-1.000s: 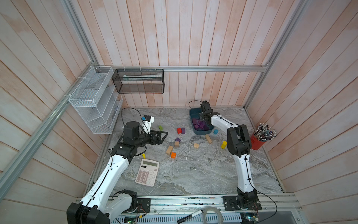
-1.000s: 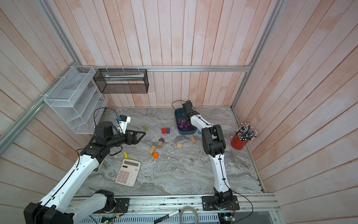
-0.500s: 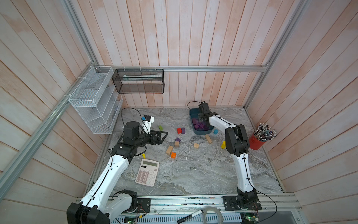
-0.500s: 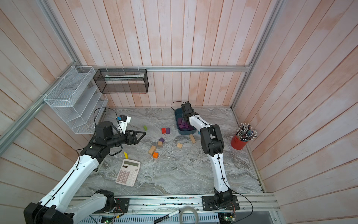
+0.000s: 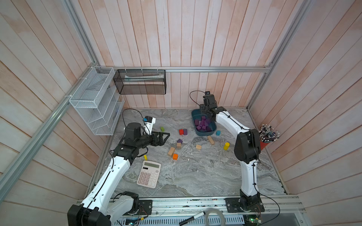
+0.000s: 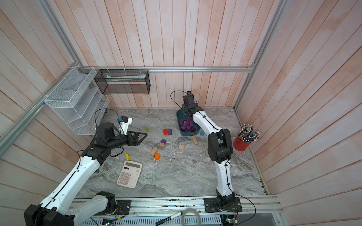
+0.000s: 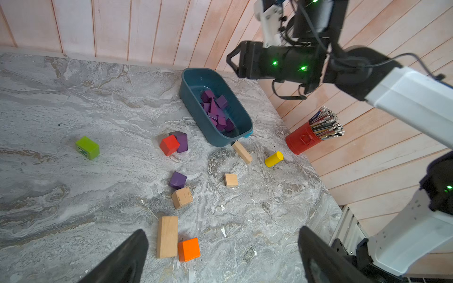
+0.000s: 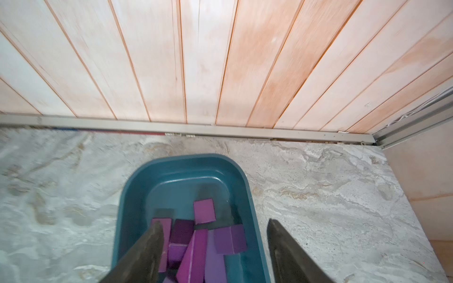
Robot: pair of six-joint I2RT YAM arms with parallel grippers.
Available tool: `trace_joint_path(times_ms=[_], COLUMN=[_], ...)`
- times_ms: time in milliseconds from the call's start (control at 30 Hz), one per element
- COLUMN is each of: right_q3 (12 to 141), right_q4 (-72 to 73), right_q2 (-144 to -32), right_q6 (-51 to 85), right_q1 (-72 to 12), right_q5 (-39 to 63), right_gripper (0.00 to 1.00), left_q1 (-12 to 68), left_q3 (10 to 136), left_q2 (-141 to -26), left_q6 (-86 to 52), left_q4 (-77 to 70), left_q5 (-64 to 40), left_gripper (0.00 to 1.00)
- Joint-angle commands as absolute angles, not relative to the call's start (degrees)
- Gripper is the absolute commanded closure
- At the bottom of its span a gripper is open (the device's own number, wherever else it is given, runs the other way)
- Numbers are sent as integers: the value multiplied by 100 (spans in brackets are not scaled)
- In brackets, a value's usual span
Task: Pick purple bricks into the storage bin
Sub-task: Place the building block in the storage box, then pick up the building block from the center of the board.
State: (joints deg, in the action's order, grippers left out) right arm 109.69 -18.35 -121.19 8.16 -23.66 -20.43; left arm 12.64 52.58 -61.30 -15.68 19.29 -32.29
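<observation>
Two purple bricks (image 7: 178,180) remain on the surface; right gripper (image 8: 214,241), fingers apart and empty, hovers over the storage bin (image 8: 137,186). Left gripper (image 7: 221,252), spread wide, should fetch one.

A grey marbled counter (image 5: 195,176) is enclosed by pale pink wooden plank walls (image 5: 176,39) framed with aluminium rails (image 5: 195,69). A white wire rack (image 5: 96,103) and a black mesh basket (image 5: 140,82) are mounted in the corner.
</observation>
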Motion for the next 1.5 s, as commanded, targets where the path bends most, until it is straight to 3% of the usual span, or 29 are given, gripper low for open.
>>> trace_joint_path(times_ms=[0, 367, 733, 1133, 1467], right_q3=[10629, 9212, 8582, 9172, 8103], right_q4=[-1870, -1365, -1318, -2337, -2300], right_q2=[-11613, -10441, -10267, -10865, -9878], right_q6=[1028, 1804, 3981, 5946, 6578], right_q1=[-2481, -3304, -4125, -4430, -4367], right_q5=[-1849, -1783, -1710, -1690, -1978], right_gripper=[29, 31, 36, 39, 39], left_q1=[1214, 1092, 836, 765, 963], left_q3=[5212, 5265, 5319, 5418, 5418], left_q2=[-6073, -6072, -6106, -6106, -6407], left_q6=[-1532, -1567, -1736, -1593, -1281], left_q4=[1962, 2098, 2210, 2452, 2528], left_q5=[-3060, -2685, -2294, -1723, -1214], left_gripper=[2, 0, 0, 2, 2])
